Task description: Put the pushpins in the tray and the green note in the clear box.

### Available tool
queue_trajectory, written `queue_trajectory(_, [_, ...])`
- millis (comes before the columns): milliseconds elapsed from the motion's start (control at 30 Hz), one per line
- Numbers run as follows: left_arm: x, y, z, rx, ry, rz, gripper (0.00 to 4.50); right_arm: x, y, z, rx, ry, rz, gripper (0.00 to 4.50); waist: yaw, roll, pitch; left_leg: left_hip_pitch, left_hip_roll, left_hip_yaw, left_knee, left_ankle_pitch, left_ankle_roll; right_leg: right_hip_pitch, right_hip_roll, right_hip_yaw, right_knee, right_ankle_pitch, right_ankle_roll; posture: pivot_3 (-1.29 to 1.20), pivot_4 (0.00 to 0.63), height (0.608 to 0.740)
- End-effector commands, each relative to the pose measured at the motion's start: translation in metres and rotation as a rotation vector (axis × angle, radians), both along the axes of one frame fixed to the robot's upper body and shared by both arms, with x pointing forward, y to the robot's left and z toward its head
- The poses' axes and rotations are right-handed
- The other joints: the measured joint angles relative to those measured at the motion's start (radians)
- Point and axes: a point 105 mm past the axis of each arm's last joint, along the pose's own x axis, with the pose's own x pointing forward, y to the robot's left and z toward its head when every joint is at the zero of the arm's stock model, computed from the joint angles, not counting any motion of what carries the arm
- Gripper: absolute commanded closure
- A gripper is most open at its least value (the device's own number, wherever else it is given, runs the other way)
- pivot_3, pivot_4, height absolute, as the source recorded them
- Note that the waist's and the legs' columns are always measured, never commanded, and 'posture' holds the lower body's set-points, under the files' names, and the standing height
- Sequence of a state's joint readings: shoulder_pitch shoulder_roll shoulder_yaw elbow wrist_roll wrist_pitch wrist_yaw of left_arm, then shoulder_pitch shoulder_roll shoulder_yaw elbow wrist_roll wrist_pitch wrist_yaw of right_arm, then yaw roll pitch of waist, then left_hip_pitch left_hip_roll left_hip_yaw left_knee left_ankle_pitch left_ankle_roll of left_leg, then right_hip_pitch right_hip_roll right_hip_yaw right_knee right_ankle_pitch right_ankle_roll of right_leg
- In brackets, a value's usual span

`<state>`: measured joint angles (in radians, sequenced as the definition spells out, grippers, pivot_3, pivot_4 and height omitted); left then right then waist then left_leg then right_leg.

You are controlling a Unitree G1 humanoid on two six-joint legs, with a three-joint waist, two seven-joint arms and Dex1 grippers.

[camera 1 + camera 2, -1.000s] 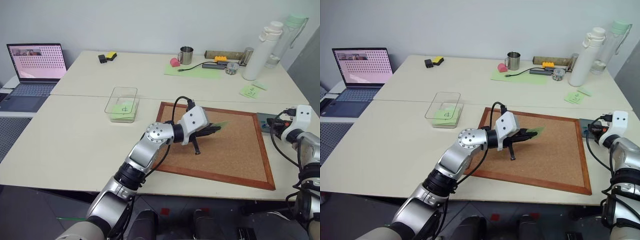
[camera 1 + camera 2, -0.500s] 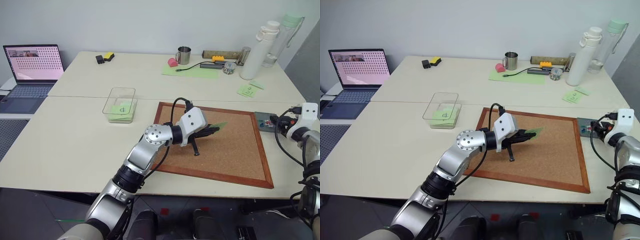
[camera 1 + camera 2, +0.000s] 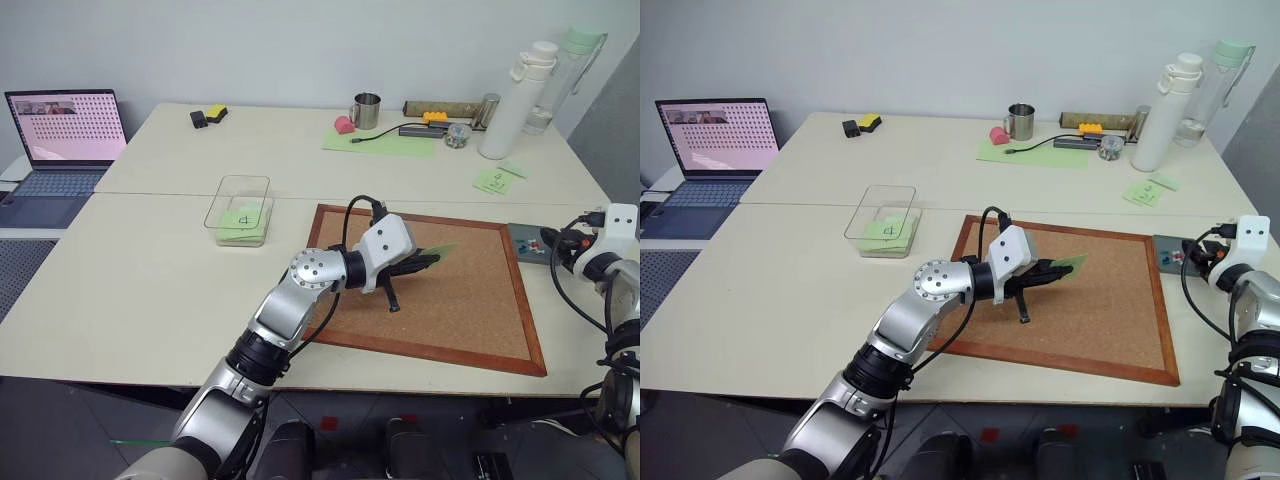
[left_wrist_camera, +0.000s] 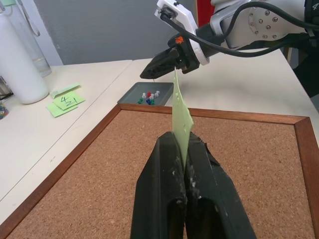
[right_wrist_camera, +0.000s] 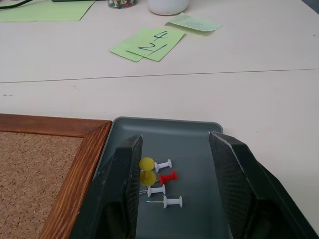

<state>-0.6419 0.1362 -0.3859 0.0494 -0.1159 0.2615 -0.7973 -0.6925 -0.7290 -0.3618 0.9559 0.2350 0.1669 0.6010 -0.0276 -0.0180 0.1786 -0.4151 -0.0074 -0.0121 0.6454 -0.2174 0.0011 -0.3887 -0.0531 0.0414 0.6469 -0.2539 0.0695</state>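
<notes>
The green note point(image 4: 180, 107) stands on edge, pinched between the fingers of my left gripper point(image 3: 432, 260), which is shut on it a little above the corkboard point(image 3: 450, 305). At the board's right edge lies the small grey tray point(image 5: 164, 122) with several pushpins point(image 5: 160, 180) in it: yellow, red and white heads. My right gripper point(image 5: 175, 143) is open just over the tray, its fingers straddling the pins without touching them. The clear box point(image 3: 240, 208) sits left of the board.
A green note with a "4"-like mark lies inside the clear box. More marked notes point(image 3: 497, 181) lie behind the tray. A laptop point(image 3: 60, 140) stands far left. A mug point(image 3: 368, 110), bottles point(image 3: 510, 100) and a pale green mat point(image 3: 385, 142) line the back.
The whole view has shifted a little. The left arm stays where it was, the right has moved a little and its gripper has opened wider, and the note is still in the left gripper.
</notes>
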Motion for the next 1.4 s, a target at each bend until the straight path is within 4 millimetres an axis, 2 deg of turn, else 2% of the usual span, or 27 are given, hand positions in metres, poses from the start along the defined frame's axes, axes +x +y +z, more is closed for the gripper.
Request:
queue_trajectory(33, [-0.001, 0.000, 0.015, -0.023, -0.047, -0.003, 4.50, 0.006, 0.002, 0.017, -0.027, -0.055, 0.019, 2.32, 0.000, 0.000, 0.000, 0.000, 0.000, 0.000, 0.000, 0.000, 0.000, 0.000, 0.000, 0.000, 0.000, 0.000, 0.000, 0.00, 0.150, 0.740])
queue_trajectory(167, [-0.002, 0.001, 0.015, -0.023, -0.048, -0.001, 4.50, 0.006, 0.005, 0.016, -0.038, -0.051, 0.035, 2.32, 0.000, 0.000, 0.000, 0.000, 0.000, 0.000, 0.000, 0.000, 0.000, 0.000, 0.000, 0.000, 0.000, 0.000, 0.000, 0.00, 0.150, 0.740])
queue_trajectory(267, [-0.002, 0.001, 0.015, -0.022, -0.048, 0.002, 4.50, 0.007, 0.006, 0.015, -0.045, -0.051, 0.042, 1.91, 0.000, 0.000, 0.000, 0.000, 0.000, 0.000, 0.000, 0.000, 0.000, 0.000, 0.000, 0.000, 0.000, 0.000, 0.000, 0.00, 0.150, 0.740])
queue_trajectory(333, [-0.002, 0.002, 0.015, -0.021, -0.048, 0.002, 4.50, 0.007, 0.006, 0.016, -0.058, -0.051, 0.045, 1.44, -0.001, 0.000, 0.000, 0.000, 0.000, 0.000, 0.000, 0.000, 0.000, 0.000, 0.000, 0.000, 0.000, 0.000, 0.000, 0.00, 0.150, 0.740])
queue_trajectory(667, [-0.003, 0.000, 0.014, -0.020, -0.051, -0.003, 4.50, 0.006, 0.006, 0.015, -0.099, -0.050, 0.058, 1.44, 0.000, 0.000, 0.000, 0.000, 0.000, 0.000, 0.000, 0.000, 0.000, 0.000, 0.000, 0.000, 0.000, 0.000, 0.000, 0.00, 0.150, 0.740])
queue_trajectory(1000, [-0.004, 0.000, 0.014, -0.017, -0.054, -0.003, 4.50, 0.001, 0.010, 0.000, -0.366, 0.018, 0.133, 1.44, -0.001, 0.000, 0.000, 0.000, 0.000, 0.000, 0.000, 0.000, 0.000, 0.000, 0.000, 0.000, 0.000, 0.000, 0.000, 0.00, 0.150, 0.740])
queue_trajectory(1133, [-0.003, 0.001, 0.013, -0.011, -0.055, 0.001, 4.50, 0.000, 0.010, -0.002, -0.424, 0.028, 0.146, 1.44, -0.001, 0.000, 0.000, 0.000, 0.000, 0.000, 0.000, 0.000, 0.000, 0.000, 0.000, 0.000, 0.000, 0.000, 0.000, 0.00, 0.150, 0.740])
queue_trajectory(1400, [-0.003, 0.001, 0.013, -0.008, -0.057, -0.001, 4.50, 0.000, 0.008, -0.003, -0.424, 0.027, 0.137, 1.44, -0.001, 0.000, 0.000, 0.000, 0.000, 0.000, 0.000, 0.000, 0.000, 0.000, 0.000, 0.000, 0.000, 0.000, 0.000, 0.00, 0.150, 0.740])
